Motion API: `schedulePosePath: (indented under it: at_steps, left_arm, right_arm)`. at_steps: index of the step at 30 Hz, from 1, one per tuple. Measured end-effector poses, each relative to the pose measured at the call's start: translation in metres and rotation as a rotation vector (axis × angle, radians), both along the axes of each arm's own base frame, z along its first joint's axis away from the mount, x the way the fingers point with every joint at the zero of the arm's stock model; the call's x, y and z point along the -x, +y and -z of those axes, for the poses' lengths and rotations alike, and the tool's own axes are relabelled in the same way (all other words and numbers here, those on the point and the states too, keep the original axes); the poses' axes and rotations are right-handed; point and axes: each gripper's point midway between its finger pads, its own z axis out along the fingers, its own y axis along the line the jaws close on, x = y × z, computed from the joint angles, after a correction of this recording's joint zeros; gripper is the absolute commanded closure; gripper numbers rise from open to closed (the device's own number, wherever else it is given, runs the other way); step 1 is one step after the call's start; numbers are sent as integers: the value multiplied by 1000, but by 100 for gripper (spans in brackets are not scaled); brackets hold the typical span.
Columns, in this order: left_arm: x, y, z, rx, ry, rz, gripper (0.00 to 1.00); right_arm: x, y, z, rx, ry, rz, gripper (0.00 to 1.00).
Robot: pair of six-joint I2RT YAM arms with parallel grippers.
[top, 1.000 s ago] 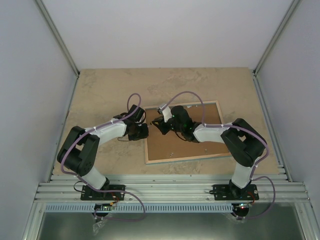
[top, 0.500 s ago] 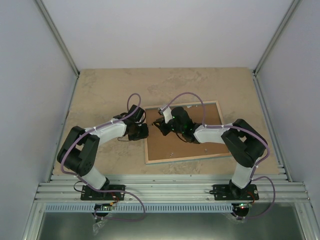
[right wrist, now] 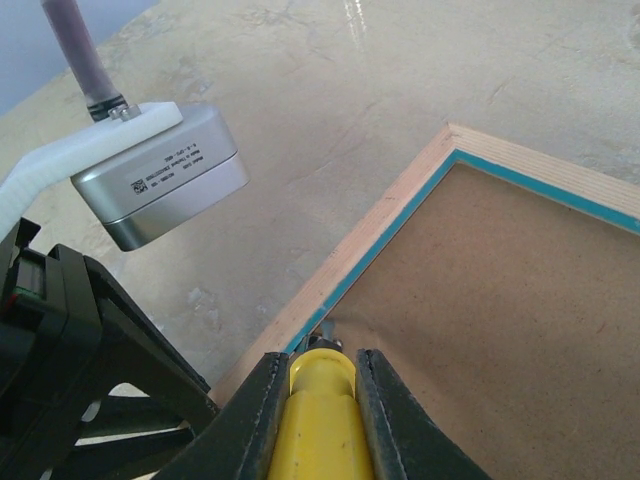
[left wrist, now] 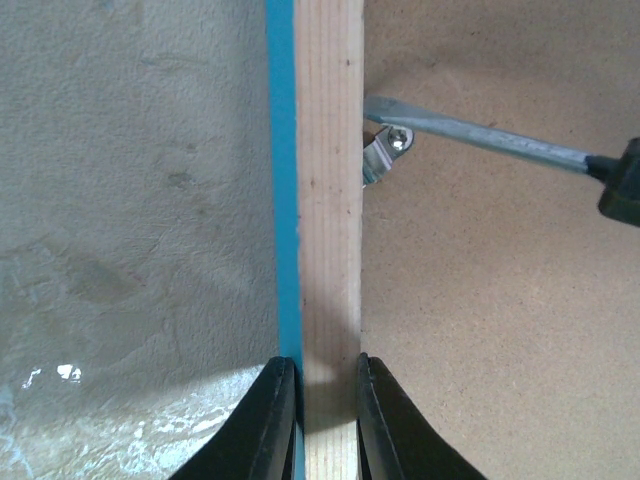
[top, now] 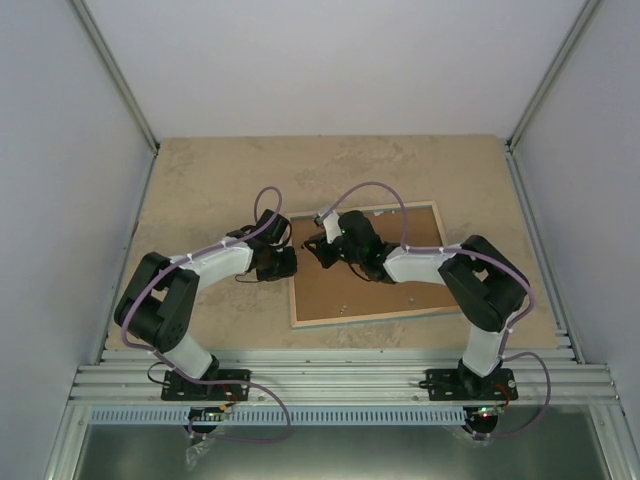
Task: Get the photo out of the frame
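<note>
Right pincer (right wrist: 320, 362) nudged slightly; left pincer (left wrist: 322, 370) unmoved.
Ahead of the left pincer along the frame's (left wrist: 330, 200) clamped rail, a clip (left wrist: 380, 152) is met by the screwdriver (right wrist: 320, 405) gripped in the right; the photo is hidden, presumably under the board (left wrist: 480, 320).

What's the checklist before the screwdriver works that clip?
1. Hold by left gripper on the frame rim: ok, clamped.
2. Hold by right gripper on the screwdriver: ok, shut on the yellow handle.
3. Blade tip at the clip: ok, touching it.
4. Clip clear of the backing board: not ok, it sits over the board's edge.
5. Other clips released: cannot tell.
6. State of the photo: cannot tell, hidden under the board.
</note>
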Motion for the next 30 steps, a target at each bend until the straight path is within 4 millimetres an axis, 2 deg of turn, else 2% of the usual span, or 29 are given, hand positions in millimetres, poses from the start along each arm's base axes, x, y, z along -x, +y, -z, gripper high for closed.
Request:
schedulePosePath:
  at_steps: [14, 30]
  left_arm:
    - [0, 0, 1, 0, 2, -1, 87]
    - [-5, -7, 1, 23, 1, 8, 87]
  right_arm:
    - [3, 3, 0, 18, -1, -25, 99]
    - [18, -10, -1, 61, -10, -60, 100]
